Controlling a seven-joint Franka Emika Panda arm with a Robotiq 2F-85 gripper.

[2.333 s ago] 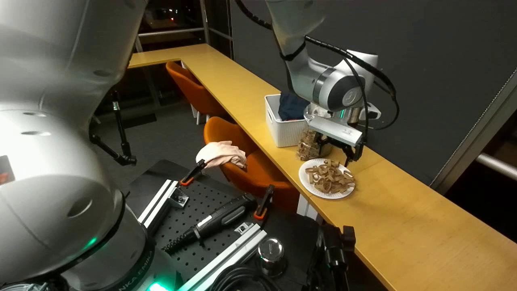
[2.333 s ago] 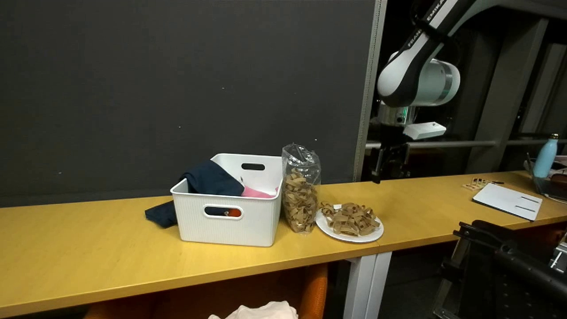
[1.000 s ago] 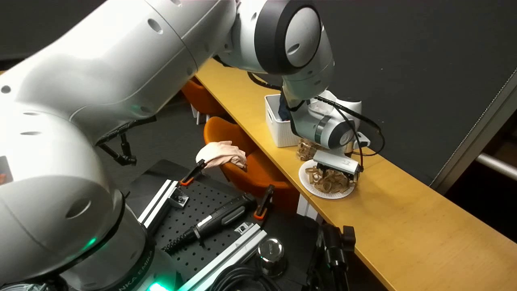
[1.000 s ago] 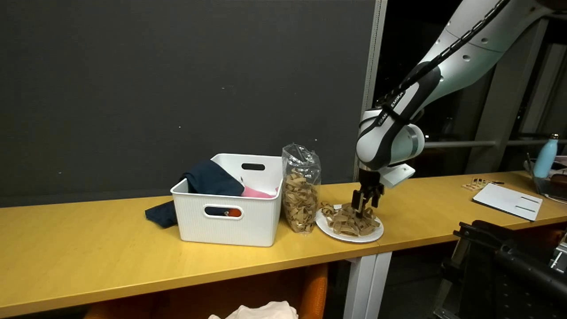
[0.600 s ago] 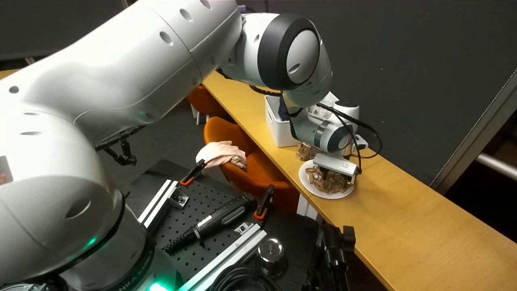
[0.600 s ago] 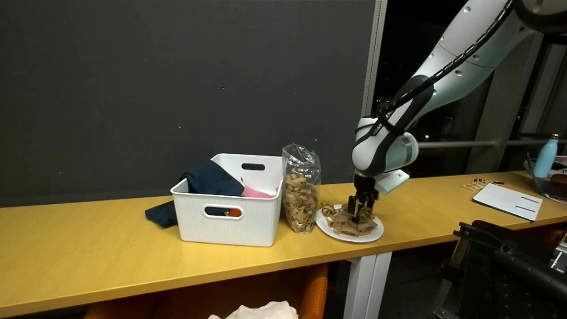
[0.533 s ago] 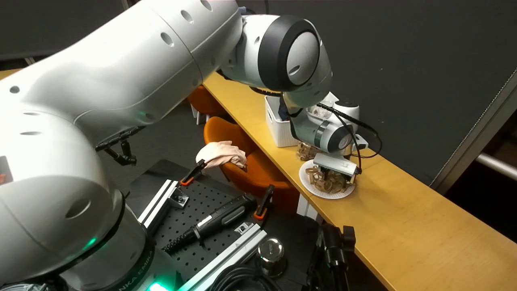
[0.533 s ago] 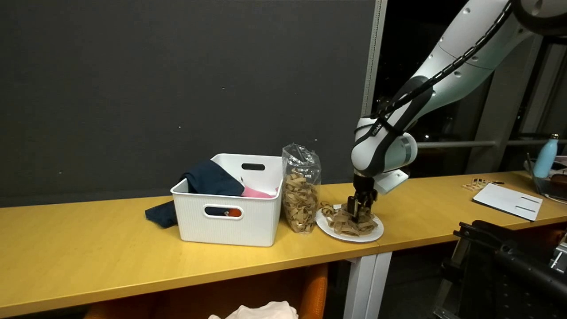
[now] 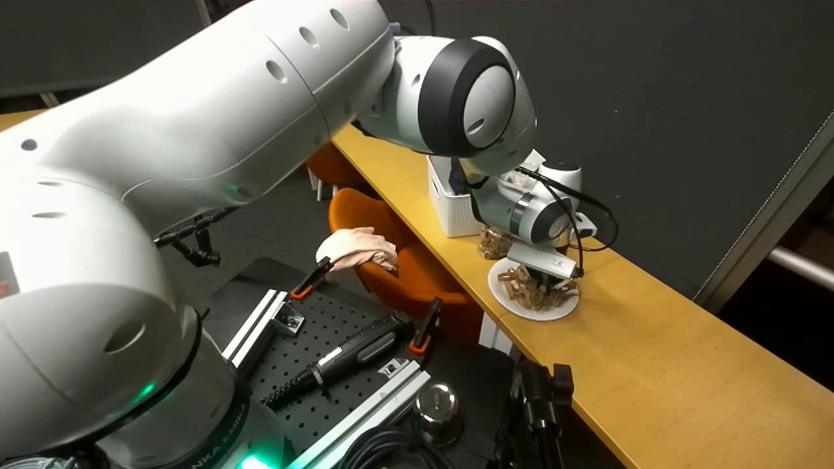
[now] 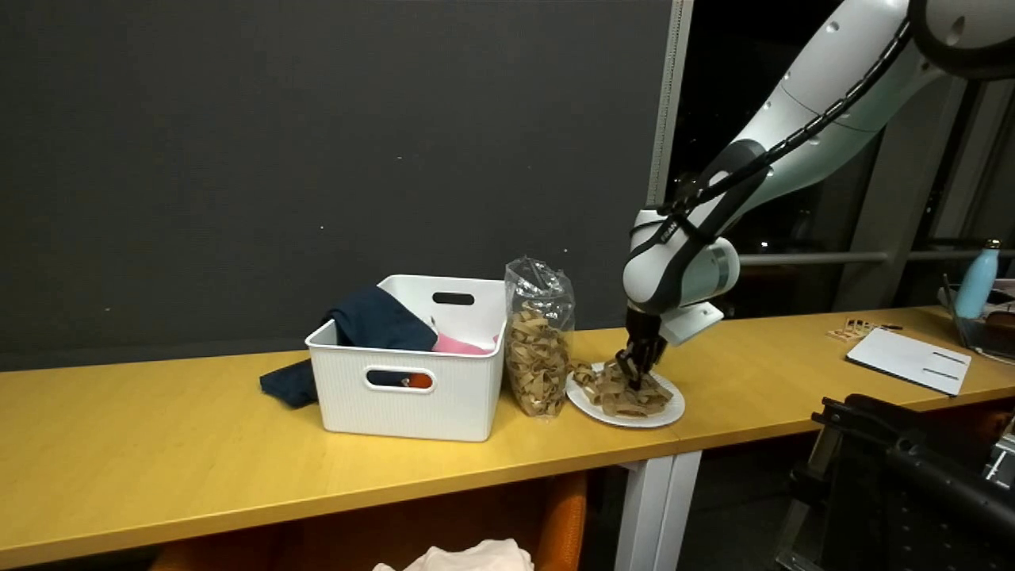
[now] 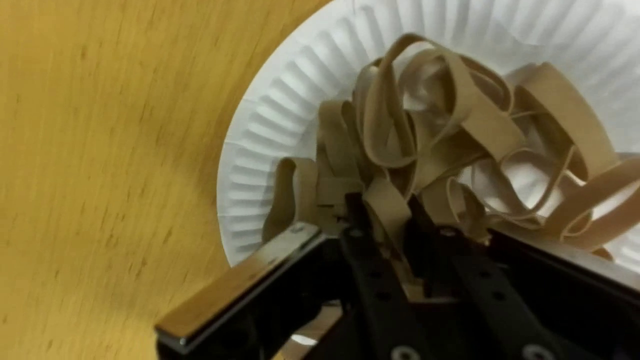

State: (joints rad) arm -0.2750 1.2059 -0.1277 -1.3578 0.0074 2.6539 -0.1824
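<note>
Brown curled strips (image 11: 492,130), like paper or flat rubber loops, lie heaped on a white fluted plate (image 11: 260,150). My gripper (image 11: 385,205) reaches down into this heap. Its two dark fingers stand close together, with a folded strip pinched between them in the wrist view. How many strips are caught is hidden by the fingers and the shade. In an exterior view the fingertips sink into the strips on the plate (image 10: 674,408). A clear bag (image 10: 539,361) filled with similar strips stands upright just beside the plate.
A white bin (image 10: 444,412) with dark blue cloth (image 10: 381,321) hanging over its rim stands beside the bag on the yellow table (image 9: 651,352). Farther along are a white flat board (image 10: 908,361) and a blue bottle (image 10: 977,281). An orange chair (image 9: 417,280) stands at the table's edge.
From above the table, the arm has come down into the heap and the fingers have drawn together on the strips. The plate has shifted slightly within the last half second.
</note>
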